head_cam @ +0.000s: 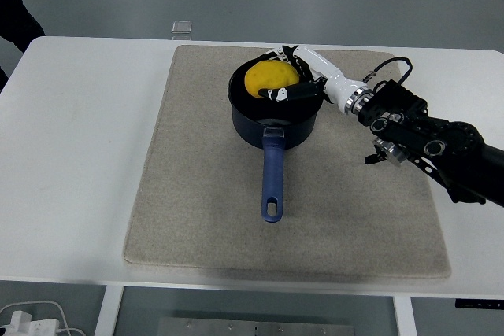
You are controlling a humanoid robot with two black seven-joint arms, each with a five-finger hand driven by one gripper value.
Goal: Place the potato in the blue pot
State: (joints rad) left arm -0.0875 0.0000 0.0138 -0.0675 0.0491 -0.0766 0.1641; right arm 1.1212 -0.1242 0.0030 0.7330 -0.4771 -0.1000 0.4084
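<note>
One arm is at work, the right one, reaching in from the right edge over the mat (197,210). Its hand (303,76) sits over the far right rim of the pot (274,120), fingers (287,93) curled around the potato (270,78). A black-tipped finger lies across the potato's near side and others wrap its far side, so the hand has it firmly in grasp. The potato is just left of the palm, inside the pot's rim, in the far part of the opening; whether it touches the bottom cannot be told. The pot's dark inside shows on the near side of the hand. The pot's handle (272,179) runs from below the hand toward the table's near edge, with a hole at its end. Left of the hand and farther back, a small clear box (181,29) stands on the table (71,155) beyond the mat. A dark sleeve (12,17) shows at the top left corner, well apart from the hand.
</note>
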